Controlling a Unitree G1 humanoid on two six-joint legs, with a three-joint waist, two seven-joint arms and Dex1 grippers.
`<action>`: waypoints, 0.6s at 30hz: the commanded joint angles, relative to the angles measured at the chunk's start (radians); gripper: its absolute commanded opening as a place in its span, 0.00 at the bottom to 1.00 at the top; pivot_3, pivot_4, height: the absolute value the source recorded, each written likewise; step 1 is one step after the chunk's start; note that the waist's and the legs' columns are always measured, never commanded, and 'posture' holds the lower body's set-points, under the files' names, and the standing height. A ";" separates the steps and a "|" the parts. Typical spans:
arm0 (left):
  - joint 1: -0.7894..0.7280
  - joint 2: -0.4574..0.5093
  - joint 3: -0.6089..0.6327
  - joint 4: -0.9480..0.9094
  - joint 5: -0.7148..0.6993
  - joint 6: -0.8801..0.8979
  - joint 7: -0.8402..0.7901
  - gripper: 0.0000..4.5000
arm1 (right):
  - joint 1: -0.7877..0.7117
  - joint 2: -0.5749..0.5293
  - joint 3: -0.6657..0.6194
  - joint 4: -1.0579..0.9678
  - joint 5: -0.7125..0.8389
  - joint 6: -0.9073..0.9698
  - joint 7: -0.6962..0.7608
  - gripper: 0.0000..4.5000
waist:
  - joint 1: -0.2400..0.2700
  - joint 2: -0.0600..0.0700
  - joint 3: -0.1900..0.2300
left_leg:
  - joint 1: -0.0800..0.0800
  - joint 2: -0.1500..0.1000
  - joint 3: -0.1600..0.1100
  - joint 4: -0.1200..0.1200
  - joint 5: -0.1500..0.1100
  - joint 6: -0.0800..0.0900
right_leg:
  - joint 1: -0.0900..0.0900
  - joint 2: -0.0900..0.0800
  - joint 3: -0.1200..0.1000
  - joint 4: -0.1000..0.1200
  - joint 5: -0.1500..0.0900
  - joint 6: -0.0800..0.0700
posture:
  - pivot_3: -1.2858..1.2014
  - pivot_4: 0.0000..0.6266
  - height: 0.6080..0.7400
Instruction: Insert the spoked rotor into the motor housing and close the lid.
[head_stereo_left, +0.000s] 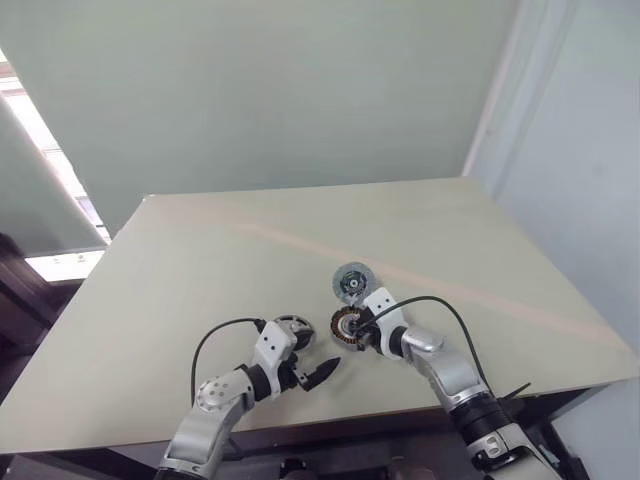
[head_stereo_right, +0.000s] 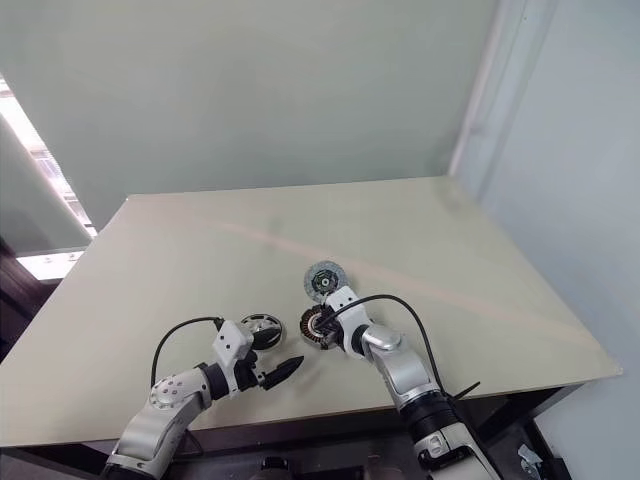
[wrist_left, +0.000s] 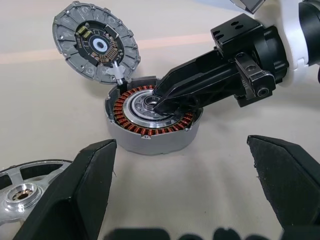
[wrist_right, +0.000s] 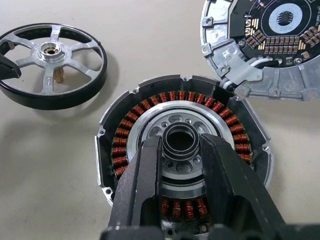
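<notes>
- Black fingers of the right gripper (wrist_right: 181, 150) are pinching a small dark ring over the silver hub of the motor housing (wrist_left: 150, 120).
- Left gripper (wrist_left: 185, 190) is hanging wide open, gripping nothing.
- Spoked rotor (wrist_right: 52, 65) is lying beside the housing.
- Lid (wrist_left: 96, 45) is leaning against the housing's rim on the table (head_stereo_left: 200, 260).

A lab: bare table (head_stereo_left: 200, 260), plain walls (head_stereo_left: 250, 90), motor parts.

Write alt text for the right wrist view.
The right gripper pinches a small dark ring at the hub of the open motor housing, ringed by copper windings. The spoked rotor lies apart on the table; the lid lies open beside the housing, circuit side up.
</notes>
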 joint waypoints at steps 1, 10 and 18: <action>-0.017 0.002 0.011 -0.016 0.002 -0.018 0.003 1.00 | -0.017 0.002 0.005 -0.003 -0.005 -0.006 0.006 0.18 | 0.000 0.000 0.000 | 0.000 0.000 0.000 0.000 0.000 0.000 | 0.000 0.000 0.000 0.000 0.000 0.000 | 0.52 0.00 1.00; -0.017 0.002 0.010 -0.014 0.003 -0.020 0.002 1.00 | -0.011 0.001 0.013 -0.015 -0.005 0.002 0.017 0.71 | 0.000 0.000 0.000 | 0.000 0.000 0.000 0.000 0.000 0.000 | 0.000 0.000 0.000 0.000 0.000 0.000 | 0.52 0.00 1.00; -0.023 0.000 0.009 -0.009 0.005 -0.020 -0.001 1.00 | -0.010 0.022 -0.031 -0.086 0.048 0.022 0.035 0.99 | 0.000 0.000 0.000 | 0.000 0.000 0.000 -0.001 0.000 0.000 | 0.000 0.000 0.000 0.000 0.000 0.000 | 0.52 0.00 1.00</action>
